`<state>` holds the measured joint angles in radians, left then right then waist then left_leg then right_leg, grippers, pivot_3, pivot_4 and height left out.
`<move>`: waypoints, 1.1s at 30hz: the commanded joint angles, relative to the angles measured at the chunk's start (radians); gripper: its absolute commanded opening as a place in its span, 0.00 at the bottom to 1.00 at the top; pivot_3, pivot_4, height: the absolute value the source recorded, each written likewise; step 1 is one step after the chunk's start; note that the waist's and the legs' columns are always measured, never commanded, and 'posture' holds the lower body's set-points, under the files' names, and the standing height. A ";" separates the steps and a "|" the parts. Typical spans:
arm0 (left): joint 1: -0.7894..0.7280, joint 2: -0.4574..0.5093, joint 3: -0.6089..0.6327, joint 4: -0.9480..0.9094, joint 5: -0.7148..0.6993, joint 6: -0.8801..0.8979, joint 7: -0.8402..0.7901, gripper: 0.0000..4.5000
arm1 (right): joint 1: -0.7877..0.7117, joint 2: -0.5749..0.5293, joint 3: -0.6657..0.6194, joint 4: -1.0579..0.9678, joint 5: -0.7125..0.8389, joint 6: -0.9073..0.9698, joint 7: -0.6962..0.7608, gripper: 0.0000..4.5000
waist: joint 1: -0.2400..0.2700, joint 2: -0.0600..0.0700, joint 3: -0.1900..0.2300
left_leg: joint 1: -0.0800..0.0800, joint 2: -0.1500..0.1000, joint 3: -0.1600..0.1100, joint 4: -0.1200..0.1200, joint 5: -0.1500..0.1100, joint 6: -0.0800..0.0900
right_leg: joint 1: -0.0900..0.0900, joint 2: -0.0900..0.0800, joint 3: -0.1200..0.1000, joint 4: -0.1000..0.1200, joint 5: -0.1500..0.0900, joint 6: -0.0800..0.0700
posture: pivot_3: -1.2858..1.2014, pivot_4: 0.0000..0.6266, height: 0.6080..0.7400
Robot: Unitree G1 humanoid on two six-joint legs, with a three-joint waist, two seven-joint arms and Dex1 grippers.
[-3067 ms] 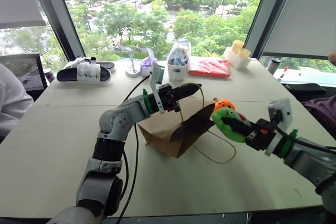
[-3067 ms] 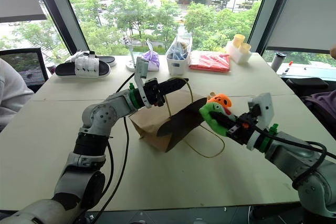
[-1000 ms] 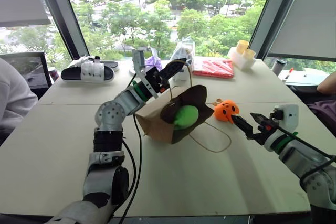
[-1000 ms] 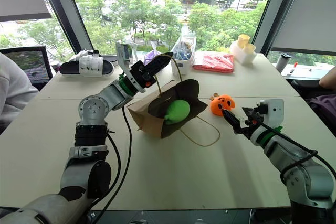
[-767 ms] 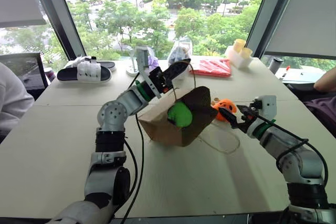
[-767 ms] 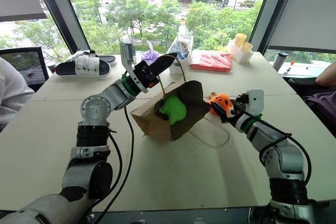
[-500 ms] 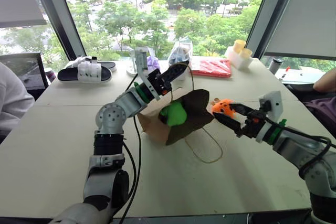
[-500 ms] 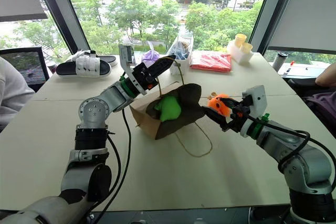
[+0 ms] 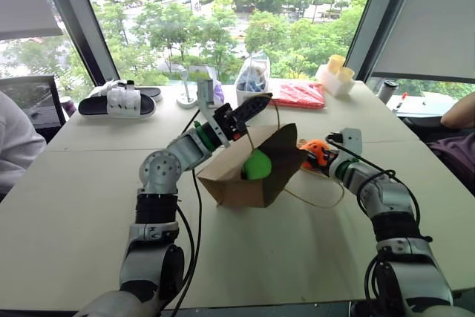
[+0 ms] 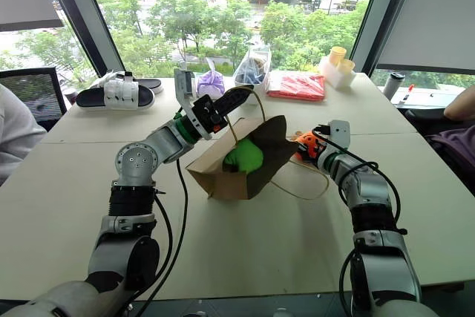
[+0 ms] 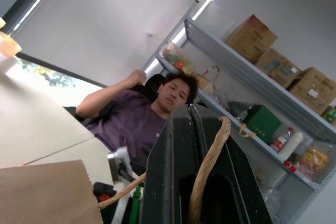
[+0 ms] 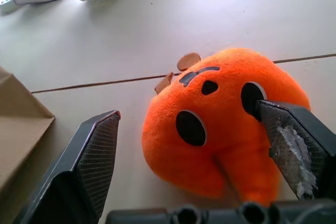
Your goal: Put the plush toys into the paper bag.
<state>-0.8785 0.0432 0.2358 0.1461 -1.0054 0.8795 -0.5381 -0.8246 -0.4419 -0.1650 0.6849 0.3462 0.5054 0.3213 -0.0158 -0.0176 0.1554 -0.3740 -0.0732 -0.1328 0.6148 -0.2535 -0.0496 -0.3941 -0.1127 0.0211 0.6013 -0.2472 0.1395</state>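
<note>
The brown paper bag lies tilted on the table with its mouth toward my right arm. My left gripper holds it up, shut on its twine handle. The light green plush toy sits inside the bag's mouth. The orange plush toy lies on the table just right of the bag. My right gripper is open around it, with one finger on each side of the toy, the toy between them but not squeezed.
At the table's far edge are black-and-white slippers, a purple bundle, a clear plastic bag, a red packet and a white holder with yellow cups. A person's sleeve is at the left; another person sits to the right.
The green plush toy, held by my right gripper three seconds ago, now lies in the bag. My right gripper has since reached forward, and its open jaws now straddle the orange toy.
</note>
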 commanded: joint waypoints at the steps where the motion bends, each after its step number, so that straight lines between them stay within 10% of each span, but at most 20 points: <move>1: 0.014 -0.006 -0.032 -0.062 -0.007 0.010 -0.002 0.00 | -0.074 -0.008 0.020 0.165 -0.071 -0.059 0.017 0.88 | 0.001 0.000 0.000 | 0.000 0.000 0.000 0.000 0.000 0.000 | 0.000 0.000 0.000 0.000 0.000 0.000 | 0.52 0.24 1.00; 10: 0.036 -0.009 -0.052 -0.081 -0.014 0.016 0.003 0.00 | -0.095 -0.024 0.092 0.253 -0.212 -0.146 0.045 0.01 | -0.005 0.000 0.000 | 0.001 0.000 0.000 0.001 0.000 0.000 | 0.002 0.000 0.000 0.000 0.000 0.000 | 0.52 0.24 1.00; 18: -0.004 0.004 -0.022 -0.052 -0.036 0.018 0.003 0.00 | 0.035 -0.084 -0.031 -0.182 -0.150 -0.156 0.029 0.01 | 0.003 0.000 0.000 | -0.001 0.000 -0.001 0.001 0.000 0.000 | 0.000 0.000 0.000 0.000 0.000 0.000 | 0.52 0.24 1.00; 33: -0.029 -0.012 -0.065 0.031 0.008 -0.013 -0.074 0.00 | 0.548 -0.349 -0.317 -1.290 0.470 0.497 0.256 0.01 | 0.006 0.000 0.000 | 0.000 0.000 -0.001 0.002 -0.005 0.008 | 0.003 0.000 -0.001 -0.002 0.000 0.001 | 0.52 0.24 1.00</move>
<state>-0.8786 0.0363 0.1817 0.1816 -1.0055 0.8817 -0.5912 -0.2783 -0.7756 -0.4517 -0.5474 0.7485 0.9647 0.5632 -0.0096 -0.0179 0.1555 -0.3734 -0.0731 -0.1338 0.6171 -0.2581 -0.0416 -0.3898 -0.1126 0.0195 0.5991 -0.2469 0.1401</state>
